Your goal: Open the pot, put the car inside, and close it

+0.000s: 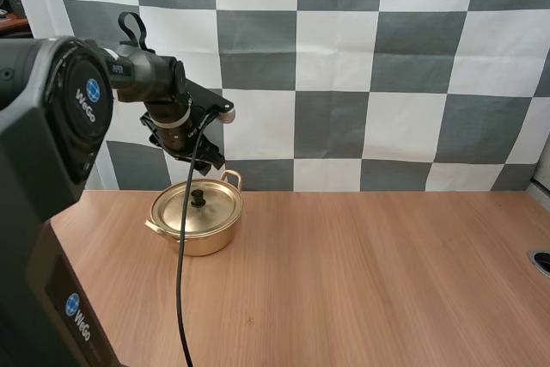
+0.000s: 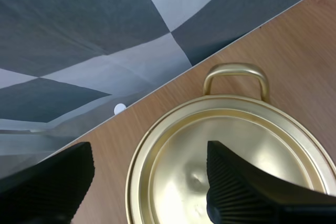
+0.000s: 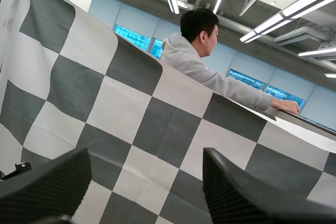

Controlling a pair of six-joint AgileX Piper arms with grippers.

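left claw point(image 1: 196, 159): fingers apart, clamped on nothing, hanging just above the pot point(image 1: 196, 223), not touching it. The pot sits on the surface point(image 1: 361, 272) at its far left, near the back edge. Gold-coloured, round, shallow. The lid point(image 1: 191, 210) is on and seated flat, so the pot is closed. The black knob point(image 1: 198, 198) at lid centre stands upright, right under the claw. Two loop handles: far handle point(image 1: 230, 177) on the back-right side, near handle point(image 1: 153, 228) on the front-left side.

Left wrist view: the two ribbed fingers point(image 2: 236, 182) stand wide, inner faces turned to each other, with the lid's shiny top between and below them. One finger overlaps the lid's middle, so I can't tell the knob from the finger there. The far handle sits just past the fingertips, toward the surface's back edge. There is a small white dot point(image 2: 120, 109) just past that edge; can't tell what it is.

right claw point(image 3: 146, 156): fingers apart, nothing between them, aimed about level, away from the surface. A person point(image 3: 194, 56) in a light hooded top is in sight past it, one arm stretched out sideways.
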